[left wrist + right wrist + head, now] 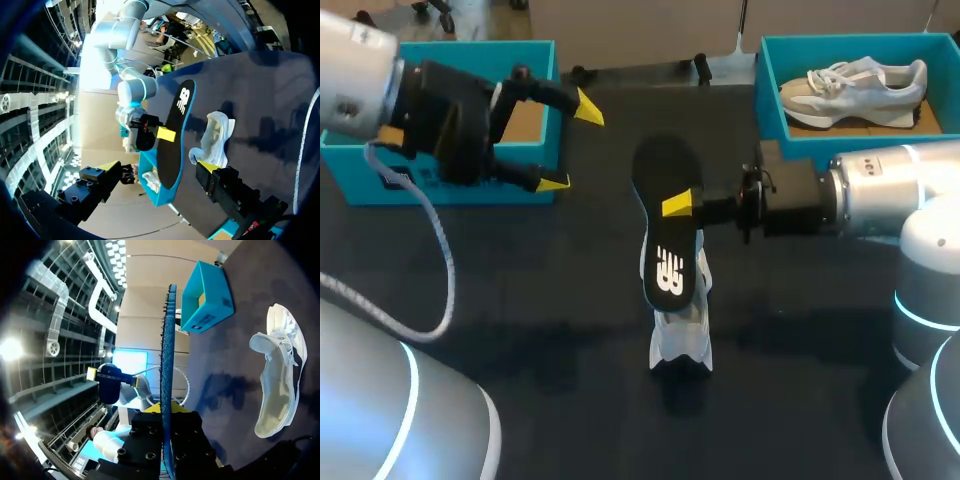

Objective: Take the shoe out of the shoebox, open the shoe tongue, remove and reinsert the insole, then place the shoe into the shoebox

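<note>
My right gripper (678, 206) pinches the flat black, blue-edged insole (665, 170), its long axis running twelve to six o'clock, toe toward twelve, above the white shoe (682, 340) on the dark matte table (520, 300), while my left gripper (570, 145) gapes wide at ten o'clock beside a teal shoebox (450, 185).

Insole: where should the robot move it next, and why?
Probably hold the insole up for the left gripper to take. The right gripper is shut on the insole, which hangs clear of the shoe, so handing it over to the open left gripper looks next.
</note>
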`<control>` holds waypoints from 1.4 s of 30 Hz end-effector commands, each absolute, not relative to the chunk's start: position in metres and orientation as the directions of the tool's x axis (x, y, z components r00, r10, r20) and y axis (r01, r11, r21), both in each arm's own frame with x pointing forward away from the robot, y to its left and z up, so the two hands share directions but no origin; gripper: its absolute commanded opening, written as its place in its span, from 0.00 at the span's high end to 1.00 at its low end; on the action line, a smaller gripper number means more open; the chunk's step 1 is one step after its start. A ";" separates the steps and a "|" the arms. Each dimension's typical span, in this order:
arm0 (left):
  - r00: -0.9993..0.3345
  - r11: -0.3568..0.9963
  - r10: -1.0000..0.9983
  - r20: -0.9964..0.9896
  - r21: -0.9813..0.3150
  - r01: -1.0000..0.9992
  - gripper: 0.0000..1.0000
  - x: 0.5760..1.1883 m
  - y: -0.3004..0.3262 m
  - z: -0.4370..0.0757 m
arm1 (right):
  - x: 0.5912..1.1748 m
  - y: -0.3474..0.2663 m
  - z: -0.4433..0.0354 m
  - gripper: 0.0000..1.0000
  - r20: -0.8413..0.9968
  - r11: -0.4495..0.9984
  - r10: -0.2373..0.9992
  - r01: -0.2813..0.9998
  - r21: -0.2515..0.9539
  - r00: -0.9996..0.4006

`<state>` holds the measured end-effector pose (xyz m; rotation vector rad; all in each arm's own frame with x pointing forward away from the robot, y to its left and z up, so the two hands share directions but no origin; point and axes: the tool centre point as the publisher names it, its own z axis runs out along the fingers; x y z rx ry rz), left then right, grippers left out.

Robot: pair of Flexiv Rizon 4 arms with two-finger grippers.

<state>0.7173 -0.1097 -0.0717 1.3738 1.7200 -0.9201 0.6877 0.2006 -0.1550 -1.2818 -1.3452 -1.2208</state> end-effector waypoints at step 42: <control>-0.085 0.235 0.122 -0.989 -0.055 0.971 0.00 0.724 -0.118 -0.113 | 0.679 0.210 -0.133 1.00 0.990 -0.013 0.115 0.997 0.079 -0.077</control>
